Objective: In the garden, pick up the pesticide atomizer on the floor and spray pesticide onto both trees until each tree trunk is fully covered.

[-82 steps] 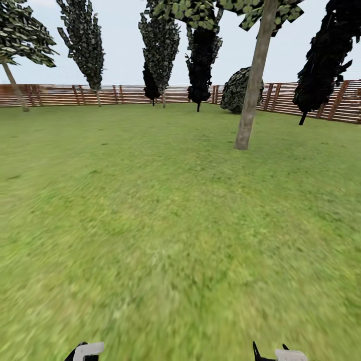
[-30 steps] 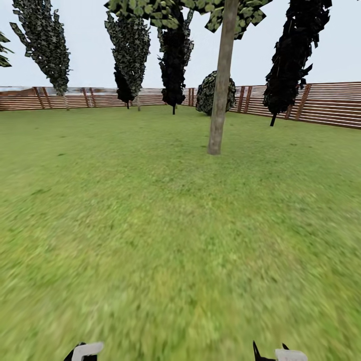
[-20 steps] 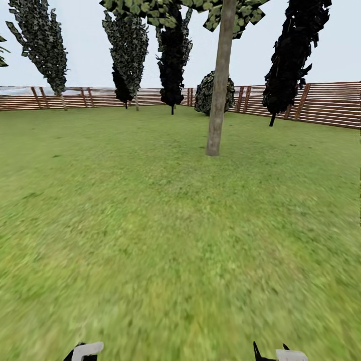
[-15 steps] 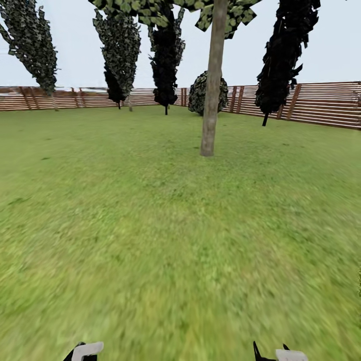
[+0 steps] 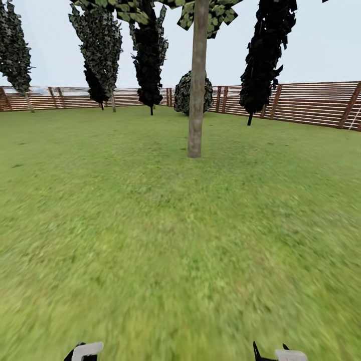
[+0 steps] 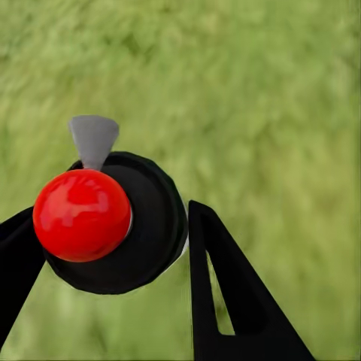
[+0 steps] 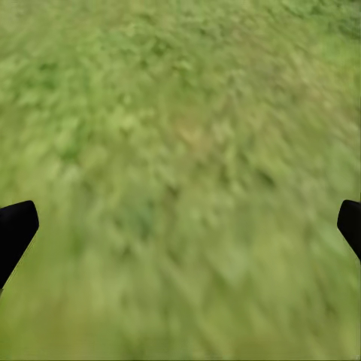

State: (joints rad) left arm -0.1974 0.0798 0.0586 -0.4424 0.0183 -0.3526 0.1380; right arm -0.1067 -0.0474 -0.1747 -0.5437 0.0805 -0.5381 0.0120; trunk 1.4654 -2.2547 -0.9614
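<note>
My left gripper (image 6: 113,233) is shut on the pesticide atomizer (image 6: 113,226), a black round body with a red ball top and a grey nozzle, held above the grass. My right gripper (image 7: 184,226) is open over bare lawn, with only its black fingertips (image 7: 16,226) at the frame's sides. In the head view one tree stands ahead near the middle, its thick grey-brown trunk (image 5: 196,100) bare up to the leaves. The second tree is out of view. Parts of my left arm (image 5: 85,351) and right arm (image 5: 281,354) show at the bottom edge.
Green lawn (image 5: 180,240) stretches between me and the trunk. A brown slat fence (image 5: 311,103) rings the back and right. Dark slim cypress-like trees (image 5: 263,55) and a round bush (image 5: 183,95) stand by the fence behind the trunk.
The whole head view has shifted: the camera has turned and come a little closer, so the trunk now sits near the middle instead of at the right. The arms hold the same pose.
</note>
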